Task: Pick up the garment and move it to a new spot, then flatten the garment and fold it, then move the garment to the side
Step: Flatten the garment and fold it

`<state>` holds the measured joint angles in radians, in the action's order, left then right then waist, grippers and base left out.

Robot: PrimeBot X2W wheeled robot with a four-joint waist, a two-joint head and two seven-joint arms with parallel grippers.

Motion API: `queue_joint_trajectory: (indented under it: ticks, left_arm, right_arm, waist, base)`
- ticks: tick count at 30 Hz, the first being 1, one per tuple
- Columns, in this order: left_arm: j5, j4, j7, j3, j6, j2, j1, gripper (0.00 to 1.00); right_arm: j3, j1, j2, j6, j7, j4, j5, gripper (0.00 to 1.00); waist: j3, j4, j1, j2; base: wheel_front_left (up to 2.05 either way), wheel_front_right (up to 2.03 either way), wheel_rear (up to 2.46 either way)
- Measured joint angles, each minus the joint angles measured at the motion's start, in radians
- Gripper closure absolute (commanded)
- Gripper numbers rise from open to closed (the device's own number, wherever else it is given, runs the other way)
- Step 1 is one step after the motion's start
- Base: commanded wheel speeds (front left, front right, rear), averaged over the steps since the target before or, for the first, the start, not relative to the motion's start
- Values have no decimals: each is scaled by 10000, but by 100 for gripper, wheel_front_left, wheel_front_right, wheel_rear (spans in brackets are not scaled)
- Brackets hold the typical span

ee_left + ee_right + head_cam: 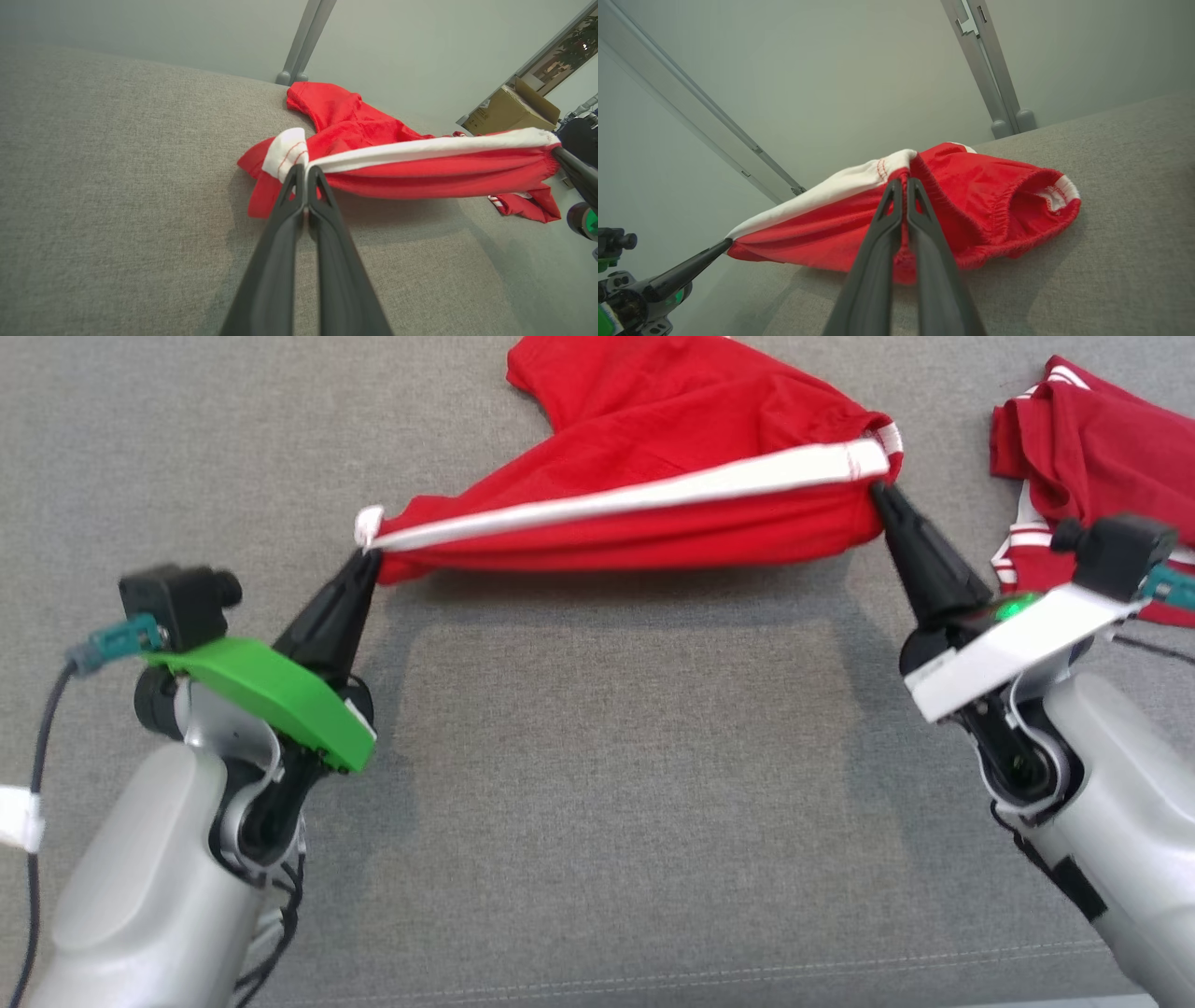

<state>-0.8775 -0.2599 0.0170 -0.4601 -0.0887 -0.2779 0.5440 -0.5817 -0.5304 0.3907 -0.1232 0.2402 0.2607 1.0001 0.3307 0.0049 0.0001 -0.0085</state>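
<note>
Grey fabric [597,803] | left tool [366,556] pinching garment [653,457] | right tool [880,490] pinching garment, arms spread

We find the near half of the grey cushion [597,784] bare and free to cross. Farther on, the stretched red garment [644,504] spans the way. A second red garment [1092,439] crowds the right edge, with metal posts [992,70] standing behind.
</note>
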Motion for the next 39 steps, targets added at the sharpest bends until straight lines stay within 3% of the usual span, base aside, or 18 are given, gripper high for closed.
queue_joint_trajectory:
  ticks: [5, 12, 14, 15, 20, 30, 31, 32, 33, 34, 35, 36, 38, 39]
  left_arm:
    - [-107, -255, -543, -67, 12, 113, -1326, 100]
    - [-96, -309, -1081, -232, 12, 255, -2393, 100]
    - [-96, -311, -1304, -263, 13, 330, -2789, 100]
    - [-96, -314, -1394, -249, 25, 318, -2942, 100]
    - [-54, -506, -1515, -428, 107, 301, -3628, 100]
    - [318, -913, -1586, -790, 286, 205, -3836, 98]
    - [320, -936, -1588, -846, 288, 203, -3838, 90]
    - [332, -953, -1588, -878, 288, 207, -3843, 67]
    - [364, -961, -1590, -888, 288, 211, -3845, 53]
    - [368, -965, -1592, -888, 288, 213, -3845, 0]
    - [382, -974, -1592, -894, 324, 213, -3845, 0]
    - [403, -993, -1601, -895, 407, 211, -3845, 0]
    - [525, -1083, -1613, -903, 506, 192, -3845, 0]
    - [583, -1122, -1647, -907, 539, 176, -3846, 0]
  right_arm:
    - [-909, 1109, 508, 0, 63, -336, -54, 95]
    - [-1091, 2411, 1074, -15, 69, -464, -79, 100]
    - [-1254, 2778, 1246, -15, 69, -558, -341, 91]
    - [-1289, 2847, 1256, -15, 69, -600, -416, 81]
    - [-1133, 3255, 1243, -84, 69, -692, -642, 58]
    - [-1371, 3787, 1440, -75, 71, -593, -1062, 60]
    - [-1381, 3799, 1432, -75, 71, -594, -1076, 60]
    - [-1390, 3805, 1427, -75, 71, -596, -1097, 59]
    - [-1392, 3807, 1421, -75, 71, -600, -1101, 58]
    - [-1394, 3807, 1413, -75, 71, -604, -1101, 54]
    - [-1400, 3808, 1409, -75, 71, -606, -1101, 51]
    - [-1402, 3811, 1407, -75, 71, -606, -1101, 29]
    - [-1396, 3824, 1407, -75, 71, -606, -1101, 0]
    - [-1386, 3846, 1406, -75, 71, -606, -1101, 0]
  waist:
    - [-594, 50, 0, 0]
    - [-1352, 119, -1, 0]
    - [-1603, 146, -1, 0]
    - [-1674, 146, 0, 0]
    - [-1909, 44, -1, 0]
    - [-1930, -67, -1, 0]
    - [-1927, -78, -1, 0]
    - [-1925, -90, 0, 0]
    - [-1923, -100, -1, 0]
    - [-1920, -111, -1, 0]
    - [-1916, -120, -1, 0]
    - [-1911, -128, -1, 0]
    - [-1901, -139, -1, 0]
    - [-1899, -141, 0, 1]
  base:
    - [0, 0, 0]
    - [0, 0, 0]
    - [0, 0, 0]
    - [0, 0, 0]
    - [0, 0, 0]
    - [0, 0, 0]
    - [0, 0, 0]
    - [0, 0, 0]
    - [0, 0, 0]
    - [0, 0, 0]
    - [0, 0, 0]
    - [0, 0, 0]
    - [0, 0, 0]
    - [0, 0, 0]
